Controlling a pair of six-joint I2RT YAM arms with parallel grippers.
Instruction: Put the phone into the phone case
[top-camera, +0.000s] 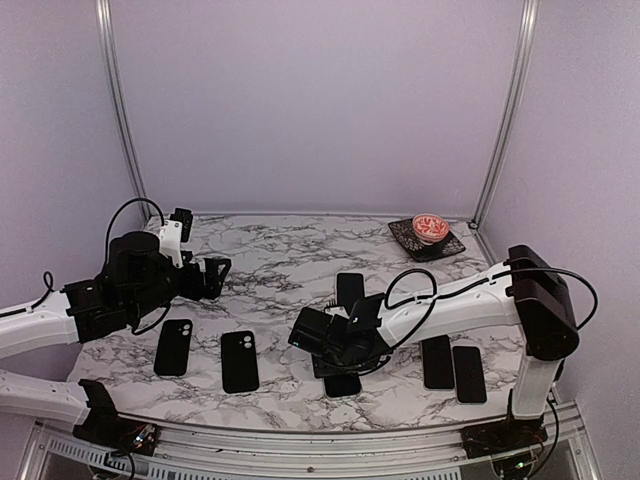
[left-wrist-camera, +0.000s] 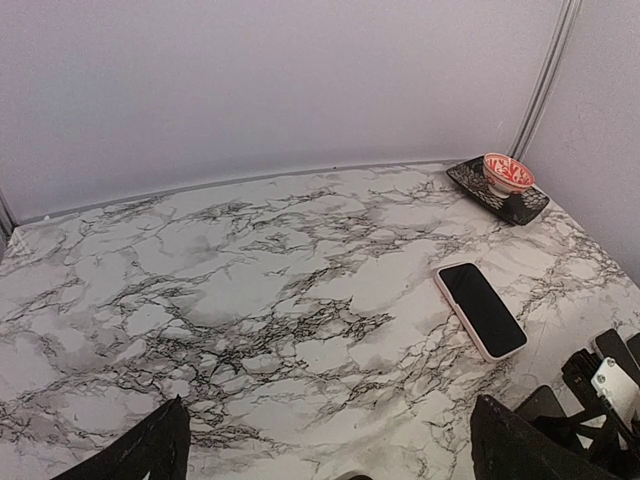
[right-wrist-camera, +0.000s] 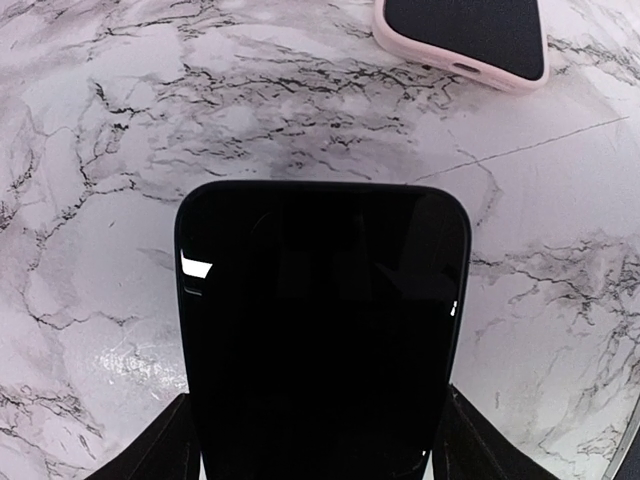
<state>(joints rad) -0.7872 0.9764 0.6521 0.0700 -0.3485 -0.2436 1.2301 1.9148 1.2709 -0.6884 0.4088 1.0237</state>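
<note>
Two black slabs lie nearest on the left of the marble table: a first black slab and a second black slab. Each has a round camera opening at its far end. Whether they are cases or handsets cannot be told.

On the right of the same near strip, a dark handset and its neighbour handset lie side by side, just apart.

Between these pairs the right gripper is low over the table, and its near end covers the phone. In the right wrist view, the black phone lies face up between the two fingers. The jaws stand wide and meet its long sides, closed on it.

Just beyond the phone's far end, and apart from it, is the pink phone case. It lies flat with its dark face up.

To the left, the left gripper hangs above bare marble. Its jaws are spread fully and hold nothing.

At the far right corner, a red-and-white bowl sits on a dark square plate.
</note>
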